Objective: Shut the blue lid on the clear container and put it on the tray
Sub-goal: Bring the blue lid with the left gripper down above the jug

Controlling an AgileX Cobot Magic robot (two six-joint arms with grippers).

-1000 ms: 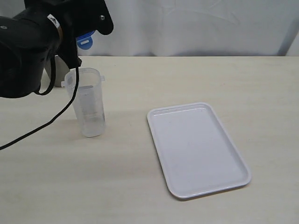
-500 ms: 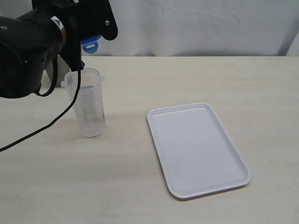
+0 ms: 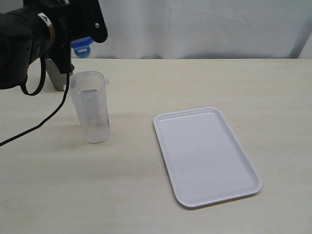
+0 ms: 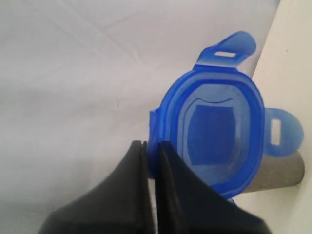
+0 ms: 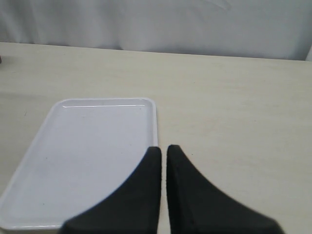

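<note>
Here we see the left gripper [image 4: 150, 145] with its two dark fingers pressed almost together, pinching the blue lid [image 4: 218, 130] by its edge. In the left wrist view the lid's hollow underside faces the camera, with two snap tabs sticking out from its rim and a grey cup [image 4: 279, 171] partly hidden behind it. In the exterior view the lid [image 3: 81, 45] hangs in the air at the front of the black left arm, above the clear container [image 3: 90, 108] and a little to the left of its mouth, not touching it. The container stands upright and uncovered on the pale table [image 3: 146, 195], at the left side of that view. The white tray [image 3: 205, 111] lies flat on the table well to the right of the container. We find the right gripper [image 5: 162, 148] with its fingers closed together and holding nothing, hovering in the air short of the tray [image 5: 97, 141].
</note>
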